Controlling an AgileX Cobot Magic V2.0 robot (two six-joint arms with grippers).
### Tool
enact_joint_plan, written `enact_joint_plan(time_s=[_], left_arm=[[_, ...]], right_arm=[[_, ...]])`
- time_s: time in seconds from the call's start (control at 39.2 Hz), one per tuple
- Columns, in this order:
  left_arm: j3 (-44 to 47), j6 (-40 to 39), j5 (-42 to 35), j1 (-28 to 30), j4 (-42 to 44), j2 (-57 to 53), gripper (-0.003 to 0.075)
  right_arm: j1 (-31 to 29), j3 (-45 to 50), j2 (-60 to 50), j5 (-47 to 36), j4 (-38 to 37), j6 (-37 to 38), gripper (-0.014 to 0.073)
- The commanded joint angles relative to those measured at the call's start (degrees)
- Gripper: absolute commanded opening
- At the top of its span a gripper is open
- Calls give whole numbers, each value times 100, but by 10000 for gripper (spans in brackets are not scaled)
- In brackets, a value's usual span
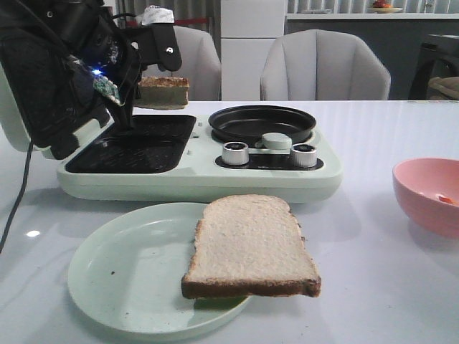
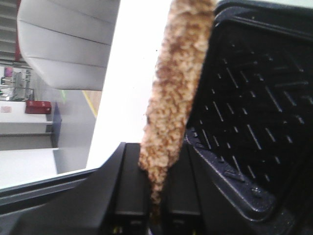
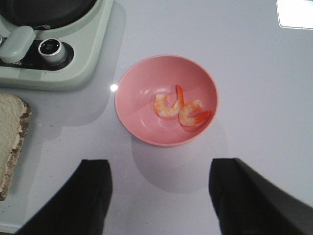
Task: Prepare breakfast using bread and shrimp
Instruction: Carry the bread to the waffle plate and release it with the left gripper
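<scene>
Front view: the left tool (image 1: pixel 154 72) pinches a bread slice (image 1: pixel 163 92) flat above the breakfast maker's open grill plate (image 1: pixel 136 140); a second slice (image 1: pixel 249 247) overhangs the green plate (image 1: pixel 115 276).

Left wrist view: the fingers (image 2: pixel 129 196) clamp the crust (image 2: pixel 173 88) edge-on beside the ridged plate.

Right wrist view: the right tool (image 3: pixel 159 193) is spread over the white worktop (image 3: pixel 254 68), two shrimp (image 3: pixel 182 107) just ahead in the pink bowl (image 3: pixel 142 88).

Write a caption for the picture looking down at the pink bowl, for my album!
Two shrimp wait in a pink bowl while the right arm's open jaws hover above.
</scene>
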Motion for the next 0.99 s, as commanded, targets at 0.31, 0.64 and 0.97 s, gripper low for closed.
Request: enact_joint_plan(time_s=[0.31, 0.64, 0.97], left_arm=[[-229, -45, -692, 347, 188, -317, 407], [-181, -69, -806, 347, 188, -398, 493], [878, -230, -991, 257, 188, -1444, 490]], right_arm=[[-33, -193, 6, -358, -2, -54, 538], [-33, -193, 6, -358, -2, -54, 538], [-33, -193, 6, -358, -2, -54, 538]])
